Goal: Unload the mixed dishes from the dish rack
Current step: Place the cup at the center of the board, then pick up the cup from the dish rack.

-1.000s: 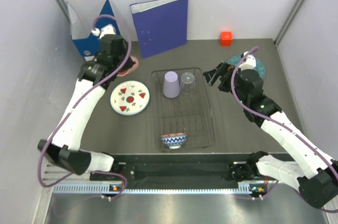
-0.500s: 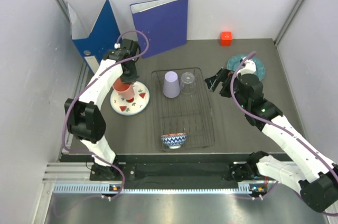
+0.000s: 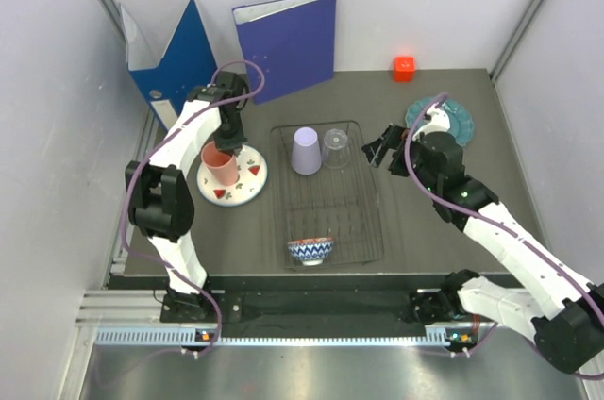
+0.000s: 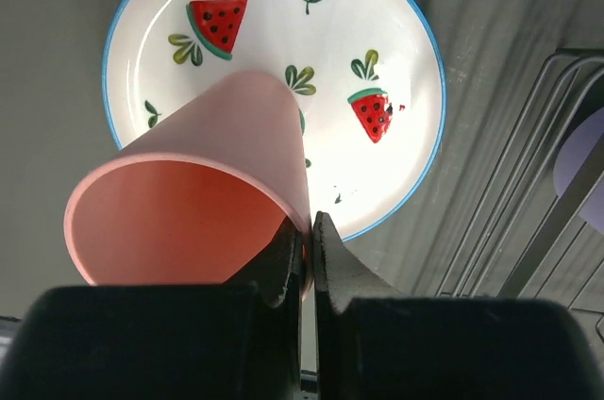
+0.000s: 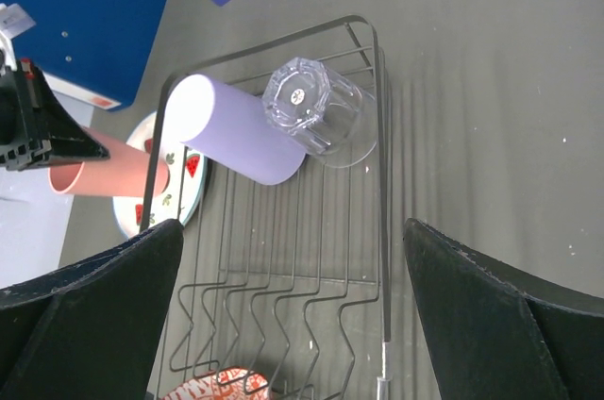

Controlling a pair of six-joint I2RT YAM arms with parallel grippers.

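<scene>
My left gripper (image 3: 229, 143) is shut on the rim of the pink cup (image 3: 220, 166), one finger inside and one outside. The pink cup (image 4: 198, 221) hangs tilted over the white plate (image 4: 283, 60) with red wedge marks, left of the dish rack (image 3: 376, 194). In the rack's far end lie the lavender cup (image 3: 306, 150) and the clear glass tumbler (image 3: 335, 147). The patterned bowl (image 3: 310, 250) sits at its near end. My right gripper (image 5: 293, 230) is open above the rack's right side, holding nothing. The teal plate (image 3: 457, 118) lies on the table behind the right arm.
Two blue binders (image 3: 288, 41) (image 3: 170, 56) stand at the back of the table. A small red cube (image 3: 404, 66) sits at the back right. White walls close in both sides.
The left arm has come down toward the white plate, carrying the pink cup. The right gripper has come down slightly.
</scene>
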